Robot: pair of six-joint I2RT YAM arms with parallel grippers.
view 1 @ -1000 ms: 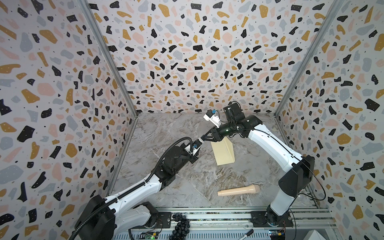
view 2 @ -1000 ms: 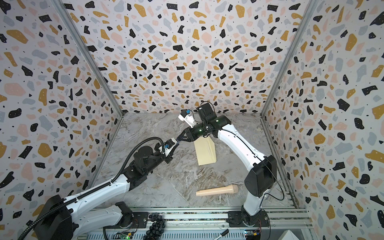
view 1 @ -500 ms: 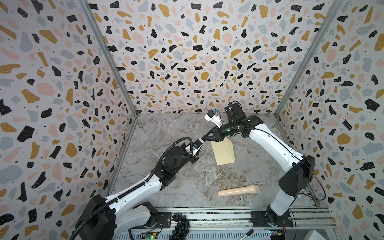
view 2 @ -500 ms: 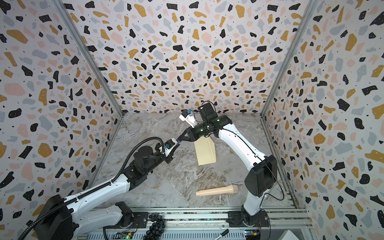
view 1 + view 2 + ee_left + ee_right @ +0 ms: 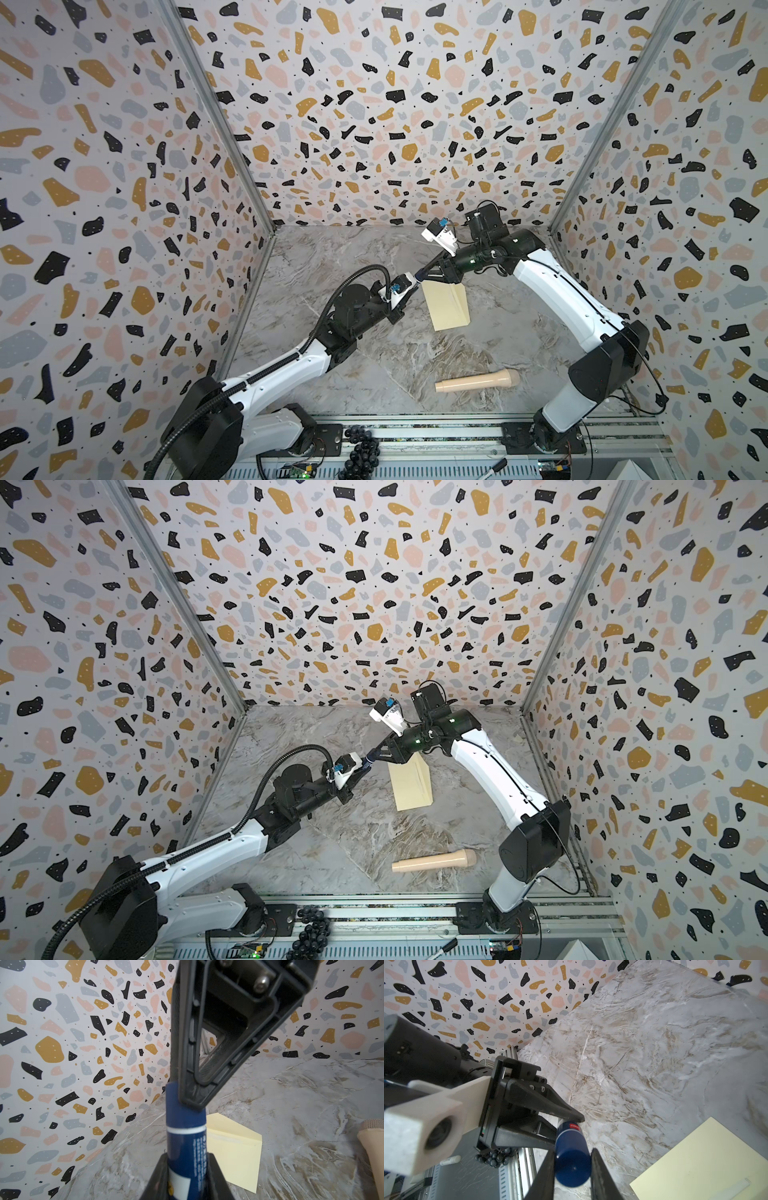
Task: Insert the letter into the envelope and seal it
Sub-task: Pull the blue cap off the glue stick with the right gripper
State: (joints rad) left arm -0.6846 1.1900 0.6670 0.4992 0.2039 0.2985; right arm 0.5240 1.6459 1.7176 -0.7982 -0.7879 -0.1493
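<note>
A dark blue glue stick [image 5: 187, 1147] hangs in the air between both arms, left of the envelope. My left gripper [image 5: 187, 1169] is shut on its body, and my right gripper [image 5: 572, 1167] is shut on its cap end [image 5: 571, 1142]. In both top views the two grippers meet tip to tip, left gripper [image 5: 409, 282] against right gripper [image 5: 428, 272]. The pale yellow envelope [image 5: 446, 307] [image 5: 411, 787] lies on the marble floor below the right gripper, its flap [image 5: 226, 1126] raised a little. The letter is out of view.
A beige club-shaped object [image 5: 478, 380] [image 5: 434, 861] lies near the front edge. A cluster of black beads [image 5: 361, 449] and a marker [image 5: 492, 465] rest on the front rail. Patterned walls close in the left, back and right sides.
The right gripper's jaws have narrowed slightly onto the glue stick's cap end. Both arms have moved a little to the right, and the envelope stays where it was.
</note>
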